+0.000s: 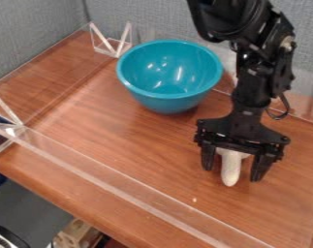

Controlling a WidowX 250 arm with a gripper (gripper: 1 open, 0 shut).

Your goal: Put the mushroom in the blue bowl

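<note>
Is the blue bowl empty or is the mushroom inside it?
Empty. The blue bowl shows only its bare inside; the mushroom lies on the table, between the open gripper's fingers.

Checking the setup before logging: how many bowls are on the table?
1. The round teal-blue plastic bowl sits on the wooden table toward the back, apart from the open tool. None seems hidden.

Glossy plastic blue bowl; polished wood table.
</note>
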